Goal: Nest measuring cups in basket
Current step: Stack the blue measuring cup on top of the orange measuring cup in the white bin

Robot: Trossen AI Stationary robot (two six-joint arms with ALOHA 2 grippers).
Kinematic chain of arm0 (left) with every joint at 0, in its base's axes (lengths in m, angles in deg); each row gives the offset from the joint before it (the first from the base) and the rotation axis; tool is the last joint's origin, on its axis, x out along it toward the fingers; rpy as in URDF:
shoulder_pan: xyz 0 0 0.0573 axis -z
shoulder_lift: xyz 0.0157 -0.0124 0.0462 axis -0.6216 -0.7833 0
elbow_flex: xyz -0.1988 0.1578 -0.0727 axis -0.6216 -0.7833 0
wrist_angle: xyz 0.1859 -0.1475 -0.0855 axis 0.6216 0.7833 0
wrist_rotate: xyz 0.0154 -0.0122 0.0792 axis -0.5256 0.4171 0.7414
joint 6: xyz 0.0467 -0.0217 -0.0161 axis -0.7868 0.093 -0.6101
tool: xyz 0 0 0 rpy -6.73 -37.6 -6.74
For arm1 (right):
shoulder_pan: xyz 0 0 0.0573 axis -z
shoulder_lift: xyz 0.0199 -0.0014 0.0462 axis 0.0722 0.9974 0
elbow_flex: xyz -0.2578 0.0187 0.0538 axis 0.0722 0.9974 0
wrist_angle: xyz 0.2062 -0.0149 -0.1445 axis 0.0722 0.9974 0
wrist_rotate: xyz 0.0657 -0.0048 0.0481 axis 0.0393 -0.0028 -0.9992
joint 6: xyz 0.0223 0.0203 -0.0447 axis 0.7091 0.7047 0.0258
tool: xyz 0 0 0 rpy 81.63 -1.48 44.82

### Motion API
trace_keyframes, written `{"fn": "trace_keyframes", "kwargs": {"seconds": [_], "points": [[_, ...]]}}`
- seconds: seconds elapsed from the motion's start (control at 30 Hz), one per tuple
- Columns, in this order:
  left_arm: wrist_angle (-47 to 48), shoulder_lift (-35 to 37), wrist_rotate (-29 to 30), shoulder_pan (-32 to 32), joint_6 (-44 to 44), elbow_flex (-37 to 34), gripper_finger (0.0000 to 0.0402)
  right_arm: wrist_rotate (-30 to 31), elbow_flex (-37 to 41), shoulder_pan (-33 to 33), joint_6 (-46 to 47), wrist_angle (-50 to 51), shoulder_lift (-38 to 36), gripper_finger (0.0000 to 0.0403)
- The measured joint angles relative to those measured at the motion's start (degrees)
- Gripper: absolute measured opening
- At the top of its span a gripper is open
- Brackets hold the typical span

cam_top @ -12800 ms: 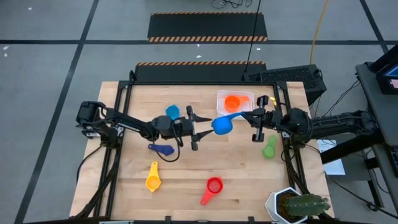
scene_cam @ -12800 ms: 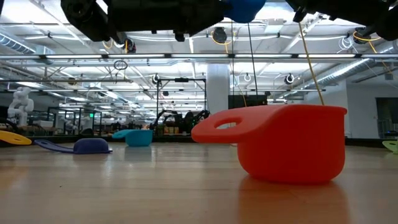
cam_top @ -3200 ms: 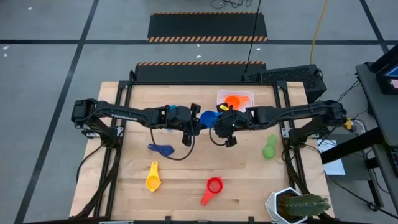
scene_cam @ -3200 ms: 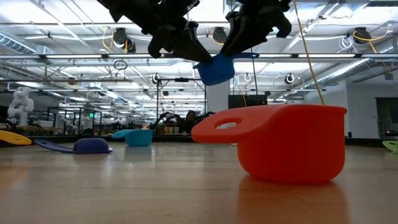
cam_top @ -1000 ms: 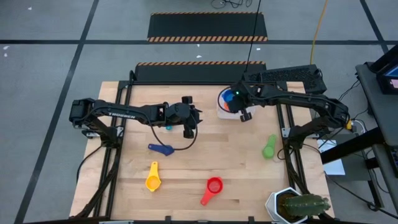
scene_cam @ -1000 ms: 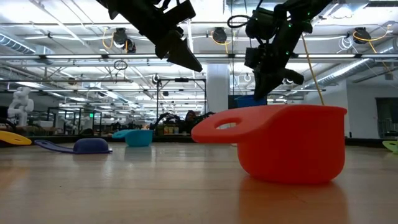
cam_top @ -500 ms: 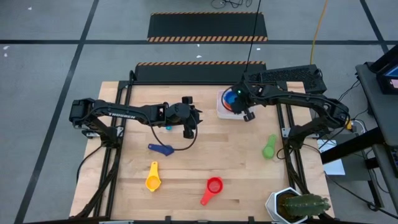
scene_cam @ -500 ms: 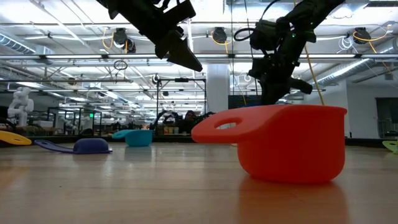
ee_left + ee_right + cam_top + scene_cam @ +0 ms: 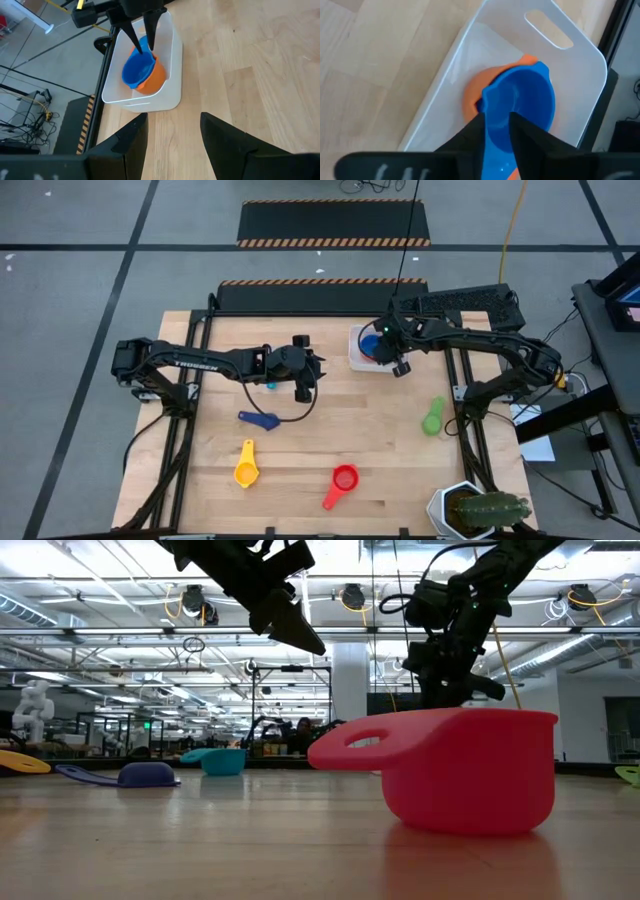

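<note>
The white basket (image 9: pixel 357 358) stands near the table's far edge, holding the orange cup (image 9: pixel 156 80) with the blue cup (image 9: pixel 136 70) nested in it. My right gripper (image 9: pixel 496 122) hangs over the basket, pointing down, letting go of the blue cup. My left gripper (image 9: pixel 305 367) waits open in mid-air left of the basket, above the mostly hidden light blue cup (image 9: pixel 225 760). Resting on the table are the navy cup (image 9: pixel 260 420), yellow cup (image 9: pixel 246 470), red cup (image 9: pixel 343 479) and green cup (image 9: pixel 433 418). My right gripper is opening its two fingers off the blue cup at the rim side nearest them (image 9: pixel 490 107), where the handle seems to start. The fingers (image 9: pixel 146 35) come from above, slanting down into the basket. The cup's bowl sits in the orange cup, slightly tilted.
A white pot with a cactus (image 9: pixel 470 510) stands at the table's near right corner. The red cup (image 9: pixel 470 770) looms close in the low view. Bare wood lies in the table's middle, between the basket and the near cups.
My right gripper has moved far down and across to its place over the basket, carrying the blue cup with it. The left arm has moved lower and turned.
</note>
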Motion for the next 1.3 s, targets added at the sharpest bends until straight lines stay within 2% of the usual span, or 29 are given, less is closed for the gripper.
{"fn": "trace_keyframes", "kwargs": {"seconds": [0.23,0.47,0.63,0.77,0.97,1.1,1.3], "points": [[0.0,0.0,0.0,0.0,0.02,0.0,0.0184,2.97,-0.02,0.29,0.86,-0.48,0.0,0.0114],[-0.01,0.0,-0.02,0.0,0.02,-0.02,0.0184,3.25,-0.02,-1.92,9.99,0.55,-0.96,0.0116],[-0.1,-0.02,-0.02,0.0,0.02,-0.02,0.0184,10.85,-0.02,-4.31,14.29,4.37,-1.8,0.0114],[-0.31,-0.02,-0.02,0.0,0.01,-0.02,0.0184,11.67,-0.02,-5.03,17.03,8.04,-1.92,0.0086],[-0.45,-0.02,-0.08,0.0,-0.2,-0.02,0.0184,10.54,0.0,-3.77,19.06,9.29,-1.92,0.0011],[-0.48,-0.02,-0.13,0.0,-0.22,-0.02,0.0184,4.9,-0.02,-2.11,20.45,9.31,-1.64,0.001],[-0.47,-0.02,-0.24,0.01,-0.33,-0.02,0.0184,3.48,-0.02,-1.46,21.41,10.88,-1.53,0.0003]]}}
